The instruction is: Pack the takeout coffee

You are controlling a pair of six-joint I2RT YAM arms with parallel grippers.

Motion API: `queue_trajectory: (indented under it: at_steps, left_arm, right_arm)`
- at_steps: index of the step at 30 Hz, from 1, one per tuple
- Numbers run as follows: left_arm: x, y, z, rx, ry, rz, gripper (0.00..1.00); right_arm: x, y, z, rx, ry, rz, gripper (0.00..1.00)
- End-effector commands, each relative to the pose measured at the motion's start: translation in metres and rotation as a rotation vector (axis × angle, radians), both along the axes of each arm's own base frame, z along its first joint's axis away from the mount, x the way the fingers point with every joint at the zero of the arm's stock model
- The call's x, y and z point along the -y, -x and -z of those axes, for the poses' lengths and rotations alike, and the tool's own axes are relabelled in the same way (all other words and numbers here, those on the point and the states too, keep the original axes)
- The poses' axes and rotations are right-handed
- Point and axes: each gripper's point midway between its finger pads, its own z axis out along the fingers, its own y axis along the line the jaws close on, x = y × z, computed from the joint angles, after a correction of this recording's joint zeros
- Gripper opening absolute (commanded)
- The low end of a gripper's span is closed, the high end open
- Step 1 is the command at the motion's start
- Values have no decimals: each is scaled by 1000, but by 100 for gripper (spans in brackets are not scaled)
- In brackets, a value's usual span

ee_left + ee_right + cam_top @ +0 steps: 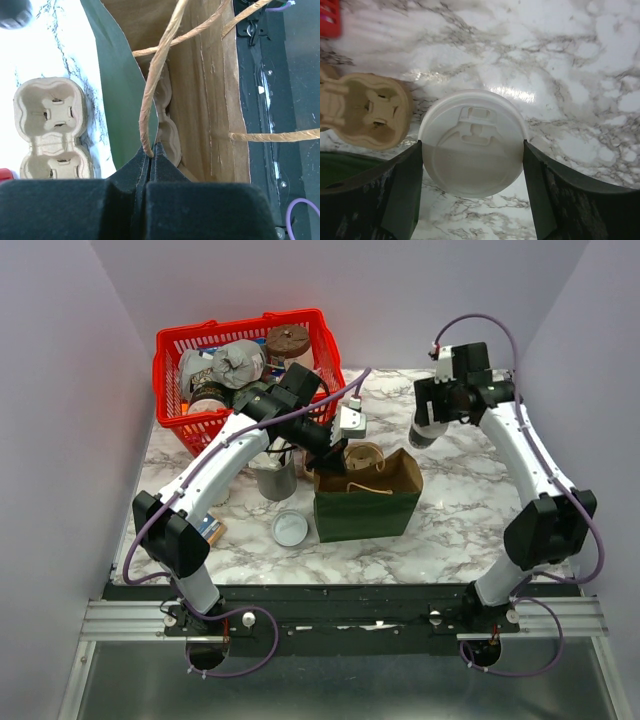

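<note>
The right tool (pixel 472 147) is standing wide and clasping the takeout coffee (pixel 424 432) by its white lid, with a finger touching the rim on each side. The cup is sitting over the marble counter (pixel 470 500), near the far right corner of the green paper bag (pixel 365 510) and beside a pulp cup carrier (pixel 367 110). The left tool (pixel 151 155) is pressed together, pinching the bag's rim at the foot of its twine handle (pixel 155 75).
</note>
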Motion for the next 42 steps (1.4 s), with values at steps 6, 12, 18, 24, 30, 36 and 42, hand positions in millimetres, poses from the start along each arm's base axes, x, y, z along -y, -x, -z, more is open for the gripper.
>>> queue_trajectory:
  at_steps: [6,12,18,24,30,36,42]
  left_arm:
    - [-9,-7,-3,34,-27,-45,0]
    - [-9,-11,-17,84,1,-55,0]
    - [-8,-13,-44,179,57,-88,0]
    - [-2,-10,-68,262,113,-115,0]
    - [3,-7,-62,262,110,-149,0]
    - [11,-3,-55,317,65,-147,0]
    - [19,-5,-53,286,75,-161,0]
  right_arm:
    - [-48,69,-168,423,-122,-512,52]
    - [-53,123,-198,494,-157,-604,1]
    - [-55,188,-253,671,-128,-754,0]
    - [-69,268,-245,654,-184,-998,0]
    - [-74,295,-224,577,-232,-1098,1]
    - [-73,293,-212,559,-189,-1140,1]
    - [-66,291,-181,515,-80,-1204,0]
